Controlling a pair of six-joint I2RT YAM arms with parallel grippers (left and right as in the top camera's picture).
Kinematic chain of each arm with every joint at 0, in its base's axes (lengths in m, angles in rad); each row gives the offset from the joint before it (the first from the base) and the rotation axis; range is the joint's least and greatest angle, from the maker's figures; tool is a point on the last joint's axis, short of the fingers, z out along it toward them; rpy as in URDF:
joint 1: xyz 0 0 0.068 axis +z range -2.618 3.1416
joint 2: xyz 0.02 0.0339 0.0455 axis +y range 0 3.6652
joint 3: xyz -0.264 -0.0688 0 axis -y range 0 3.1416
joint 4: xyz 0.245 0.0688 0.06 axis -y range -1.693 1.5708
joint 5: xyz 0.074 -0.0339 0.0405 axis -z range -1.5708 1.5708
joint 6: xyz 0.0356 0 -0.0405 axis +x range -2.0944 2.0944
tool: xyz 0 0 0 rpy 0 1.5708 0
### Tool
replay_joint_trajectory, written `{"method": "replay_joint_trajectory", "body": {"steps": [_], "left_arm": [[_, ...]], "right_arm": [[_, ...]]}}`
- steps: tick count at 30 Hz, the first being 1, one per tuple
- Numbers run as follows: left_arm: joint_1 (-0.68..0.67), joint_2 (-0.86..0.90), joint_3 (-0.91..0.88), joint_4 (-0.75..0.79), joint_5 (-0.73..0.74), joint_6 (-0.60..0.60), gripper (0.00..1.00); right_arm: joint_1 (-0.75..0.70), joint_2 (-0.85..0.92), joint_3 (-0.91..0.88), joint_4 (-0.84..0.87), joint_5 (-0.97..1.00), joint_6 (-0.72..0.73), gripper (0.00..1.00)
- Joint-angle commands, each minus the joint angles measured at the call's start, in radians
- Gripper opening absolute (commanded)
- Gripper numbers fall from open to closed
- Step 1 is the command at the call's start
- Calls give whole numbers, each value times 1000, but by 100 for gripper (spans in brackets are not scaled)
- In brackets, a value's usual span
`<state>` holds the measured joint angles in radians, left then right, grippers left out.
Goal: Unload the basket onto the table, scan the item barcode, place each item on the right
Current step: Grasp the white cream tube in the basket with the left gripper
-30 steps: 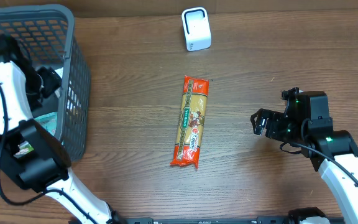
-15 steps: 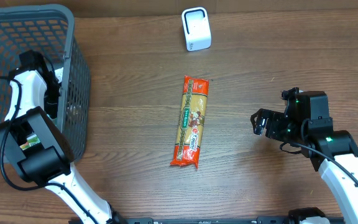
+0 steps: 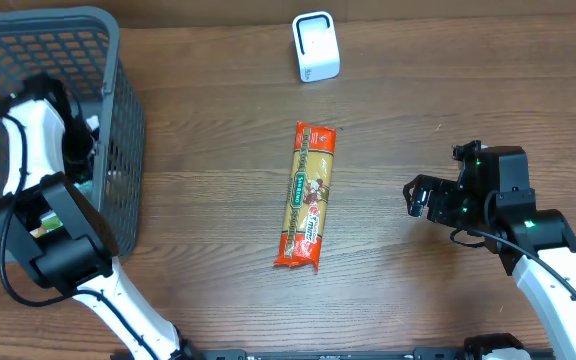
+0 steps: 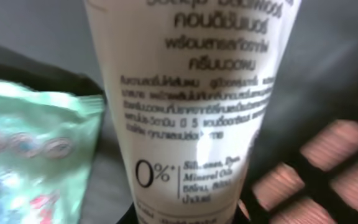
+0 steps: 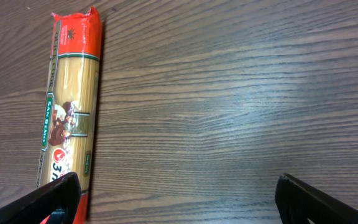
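Though the tube [image 4: 191, 112] fills my left wrist view, white with dark print and a large "0%", I cannot tell whether my fingers actually pinch it. It sits inside the grey basket [image 3: 118, 60], just beside a green packet [image 4: 36, 149], with the mesh wall to its right. My left hand [image 3: 78, 150] is partly open, reaching down inside that basket at the left end of the tabletop [image 3: 208, 220]. Well apart, a pasta pack [image 3: 306, 195] lies flat mid-tabletop, and the white scanner [image 3: 316, 47] stands beyond its far end. My right hand [image 3: 415, 195] hovers to the right of the pack, spread wide and holding nothing.
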<state>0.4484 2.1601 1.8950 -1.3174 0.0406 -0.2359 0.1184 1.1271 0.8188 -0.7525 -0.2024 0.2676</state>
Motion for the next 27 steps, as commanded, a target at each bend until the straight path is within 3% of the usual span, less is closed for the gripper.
{"method": "replay_joint_trajectory", "body": {"steps": [1,8,14,18,24,27], "left_arm": [[2,-35,300,-105,12,-8,4],[-15,-81,833,-372,57,-10,4],[-176,-257,845,-372,216,75,4],[-338,-317,725,-372,184,79,4],[-560,-335,321,-341,71,-16,4],[-658,-335,-85,-129,51,-60,5]], "right_arm": [[-2,-3,24,5,-1,-14,100],[-2,-3,24,5,-1,-14,100],[-2,-3,24,5,-1,-14,100],[-2,-3,24,5,-1,-14,100],[-2,-3,24,5,-1,-14,100],[-2,-3,24,5,-1,-14,100]]}}
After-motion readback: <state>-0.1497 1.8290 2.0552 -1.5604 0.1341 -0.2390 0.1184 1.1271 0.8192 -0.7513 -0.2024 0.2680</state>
